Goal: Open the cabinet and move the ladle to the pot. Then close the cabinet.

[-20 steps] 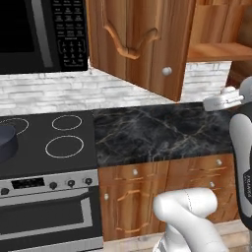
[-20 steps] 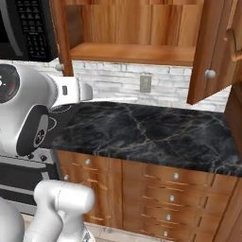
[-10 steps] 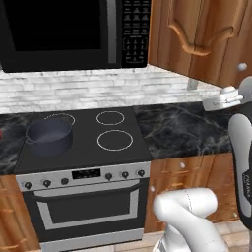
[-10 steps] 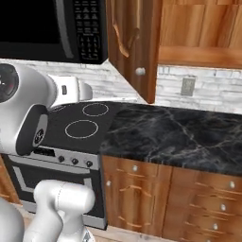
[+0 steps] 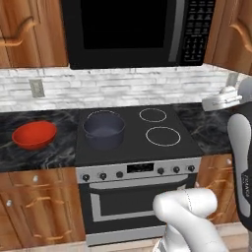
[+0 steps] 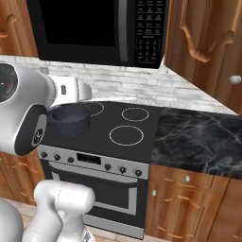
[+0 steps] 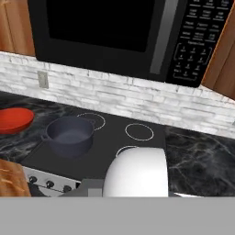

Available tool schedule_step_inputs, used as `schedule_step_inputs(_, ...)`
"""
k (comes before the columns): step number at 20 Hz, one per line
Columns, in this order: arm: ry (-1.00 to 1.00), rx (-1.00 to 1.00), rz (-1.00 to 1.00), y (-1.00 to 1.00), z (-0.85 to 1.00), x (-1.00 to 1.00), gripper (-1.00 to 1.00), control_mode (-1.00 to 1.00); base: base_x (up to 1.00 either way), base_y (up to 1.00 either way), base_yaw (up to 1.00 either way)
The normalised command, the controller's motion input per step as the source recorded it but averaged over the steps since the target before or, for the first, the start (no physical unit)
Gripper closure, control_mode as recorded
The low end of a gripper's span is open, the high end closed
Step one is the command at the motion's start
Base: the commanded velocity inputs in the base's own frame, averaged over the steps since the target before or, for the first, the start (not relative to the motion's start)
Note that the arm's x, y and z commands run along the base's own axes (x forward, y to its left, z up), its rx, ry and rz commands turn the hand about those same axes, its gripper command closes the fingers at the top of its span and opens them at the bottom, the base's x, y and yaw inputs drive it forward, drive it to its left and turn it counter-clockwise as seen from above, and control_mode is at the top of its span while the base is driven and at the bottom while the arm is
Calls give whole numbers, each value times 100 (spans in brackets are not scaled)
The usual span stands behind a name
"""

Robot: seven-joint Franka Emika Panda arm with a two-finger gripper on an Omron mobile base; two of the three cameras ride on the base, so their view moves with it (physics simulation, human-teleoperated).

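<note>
While the closed gripper is carrying something not identifiable, the robot should be approaching the pot (image 5: 104, 129) slowly, still off to the side of its opening.

Red bowl (image 5: 33, 134); black microwave (image 5: 133, 30)

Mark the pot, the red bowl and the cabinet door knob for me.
pot (image 5: 103, 129), left base view, on its inside bottom.
red bowl (image 5: 34, 134), left base view, on the middle of its hollow.
cabinet door knob (image 6: 235, 80), right base view, on the round silver knob.
</note>
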Motion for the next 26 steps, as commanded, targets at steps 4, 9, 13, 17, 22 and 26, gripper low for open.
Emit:
schedule_step_inputs(4,0,0,0,0,0,0,100,100,0,67,7)
schedule_step_inputs(9,0,0,0,0,0,0,100,100,2,49,6)
schedule_step_inputs(13,0,0,0,0,0,0,100,100,13,45,7)
schedule_step_inputs(17,0,0,0,0,0,0,100,100,21,49,7)
schedule_step_inputs(22,0,0,0,0,0,0,100,100,59,43,2)
schedule_step_inputs(26,0,0,0,0,0,0,100,100,57,9,0)
